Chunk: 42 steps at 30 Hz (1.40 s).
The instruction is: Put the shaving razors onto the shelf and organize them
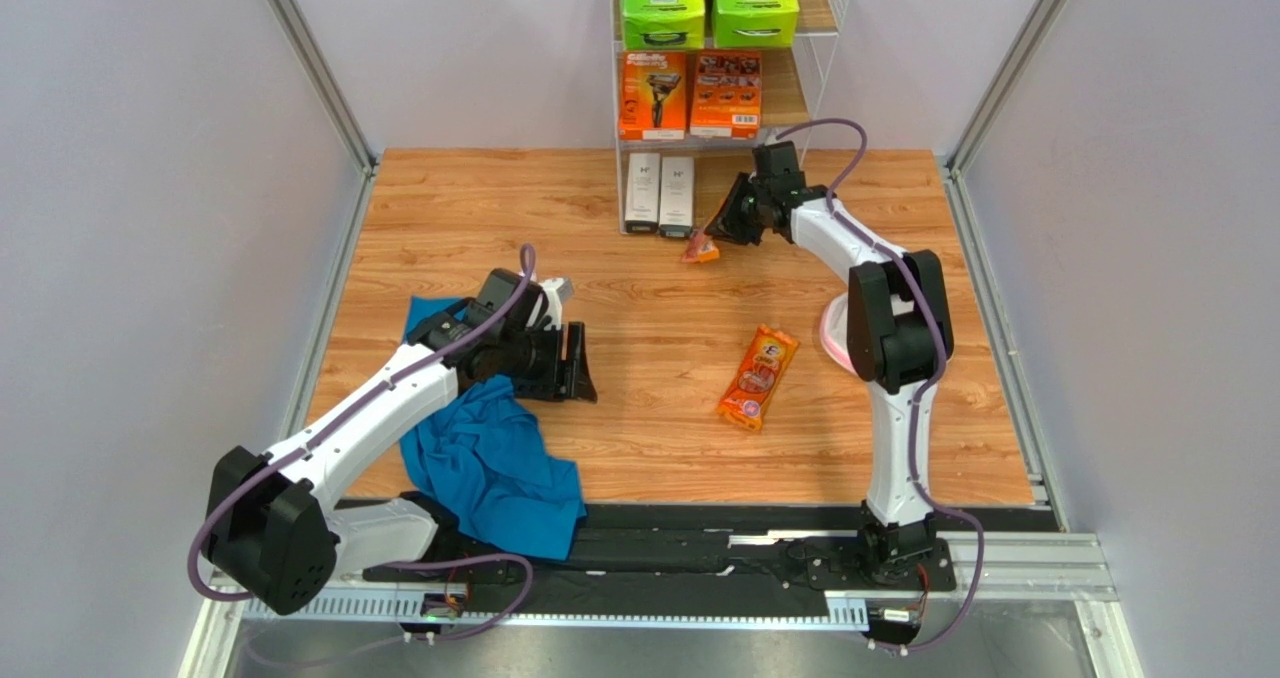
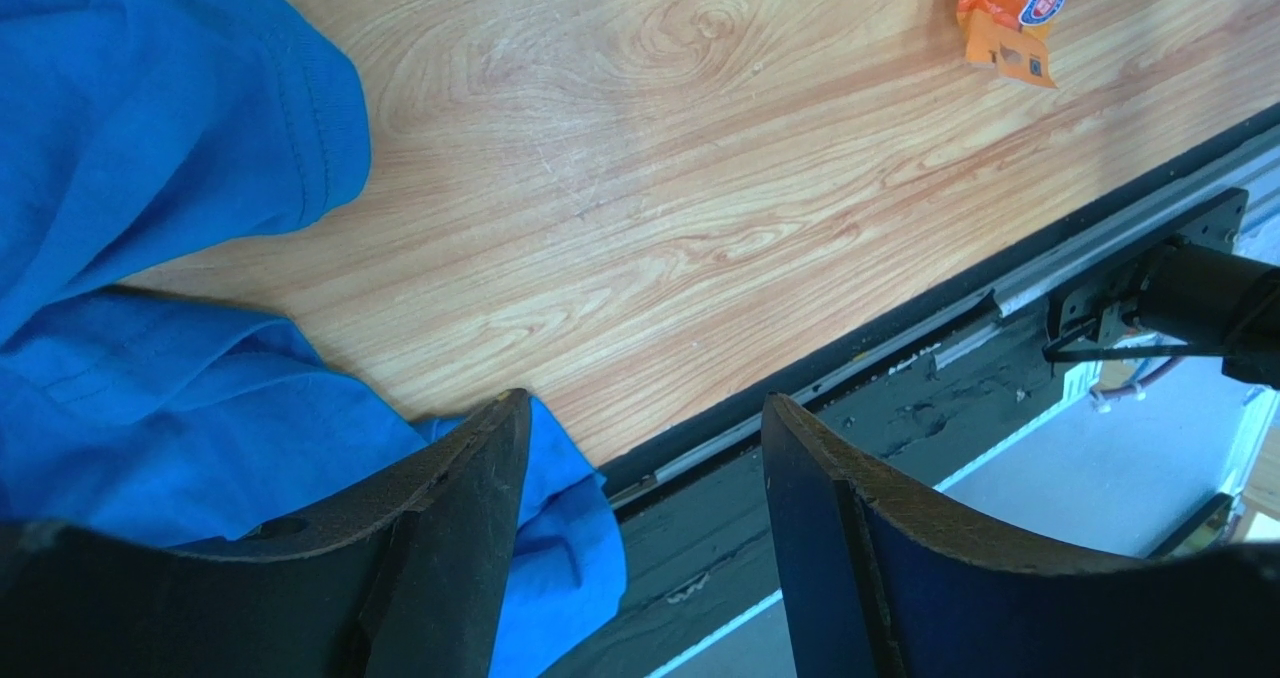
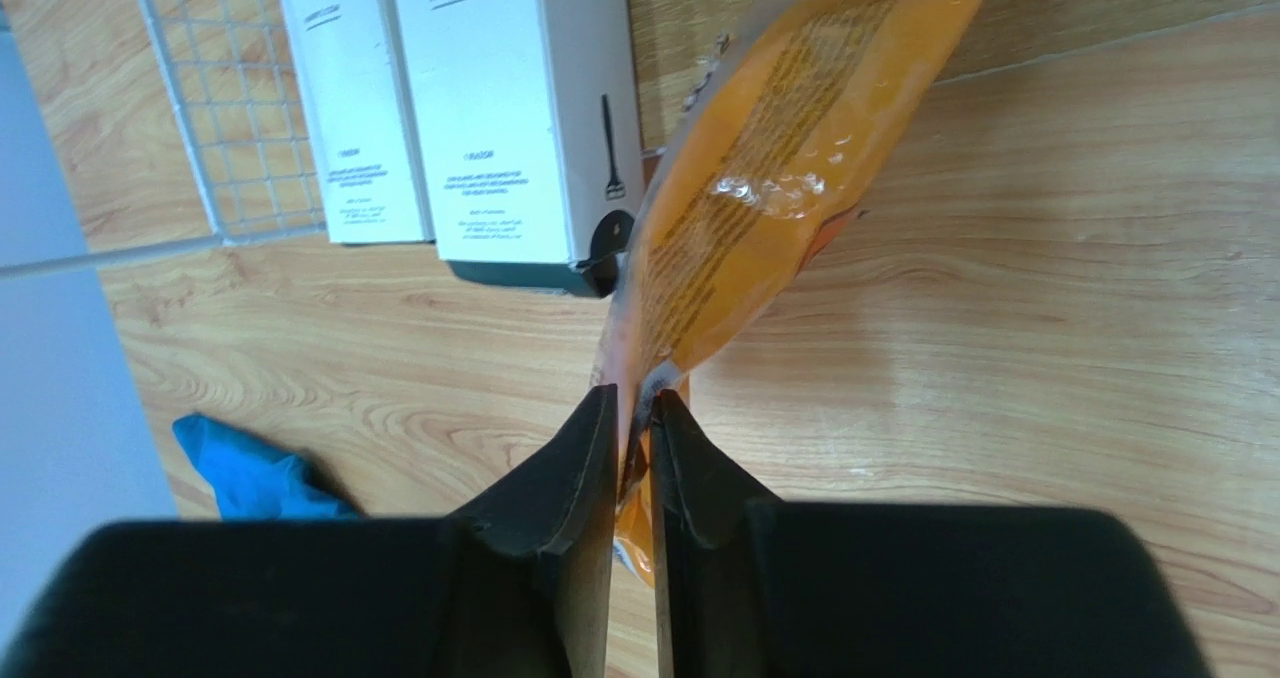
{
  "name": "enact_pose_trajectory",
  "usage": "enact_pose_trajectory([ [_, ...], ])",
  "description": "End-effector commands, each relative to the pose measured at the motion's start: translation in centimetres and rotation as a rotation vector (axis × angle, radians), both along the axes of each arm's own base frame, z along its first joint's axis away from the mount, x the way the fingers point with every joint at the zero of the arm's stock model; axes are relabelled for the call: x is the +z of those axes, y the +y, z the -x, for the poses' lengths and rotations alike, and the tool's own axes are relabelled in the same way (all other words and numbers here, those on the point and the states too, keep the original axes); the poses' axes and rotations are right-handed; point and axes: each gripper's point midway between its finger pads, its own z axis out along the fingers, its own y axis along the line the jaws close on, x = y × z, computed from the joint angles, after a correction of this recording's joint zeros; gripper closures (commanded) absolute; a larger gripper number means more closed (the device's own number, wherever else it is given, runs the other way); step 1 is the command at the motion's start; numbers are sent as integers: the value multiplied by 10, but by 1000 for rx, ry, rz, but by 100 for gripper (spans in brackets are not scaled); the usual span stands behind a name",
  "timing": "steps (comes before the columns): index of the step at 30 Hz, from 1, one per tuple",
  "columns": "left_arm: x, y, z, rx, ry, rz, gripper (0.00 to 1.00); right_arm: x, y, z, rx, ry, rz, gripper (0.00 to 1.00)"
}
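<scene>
Right claw (image 3: pixel 634 426) up close, fingers narrow, pinching the edge of an orange pack (image 3: pixel 766 153). The pack sits just beside two white boxes (image 3: pixel 511 108) at the foot of the shelf (image 3: pixel 196 123). Second pack (image 1: pixel 757 380) lies mid-surface (image 1: pixel 646 408), well apart. Left claw (image 2: pixel 646 468) hangs wide, holding nothing, over the blue cloth (image 2: pixel 150 183) edge.

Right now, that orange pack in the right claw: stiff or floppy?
Probably floppy: the orange pack curves away from the right claw. Likely light, since a thin edge pinch holds it. Glossy film may slip.
</scene>
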Motion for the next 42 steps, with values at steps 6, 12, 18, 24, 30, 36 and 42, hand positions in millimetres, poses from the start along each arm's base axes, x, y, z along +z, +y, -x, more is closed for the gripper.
enact_pose_trajectory([
  [6, 7, -2, 4, 3, -24, 53, 34, -7, -21, -23, -106, -14, 113, 61],
  [12, 4, 0, 6, 6, -24, 49, 34, -13, -25, -15, -129, -2, 110, 57],
  [18, 2, -4, 2, 9, -24, 63, 34, -25, -23, -7, -146, 32, 77, 63],
  [24, 2, -17, -9, -7, -9, 87, 34, -26, -26, 15, -169, 23, 38, 64],
  [30, -1, -18, -10, -6, -9, 89, 34, -31, -25, 31, -169, 40, -3, 64],
  [36, -7, -20, -9, -7, 2, 101, 34, -45, -22, 27, -191, 68, -85, 62],
  [42, -1, -23, -13, -13, -13, 115, 34, -48, -24, 30, -198, 69, -81, 46],
])
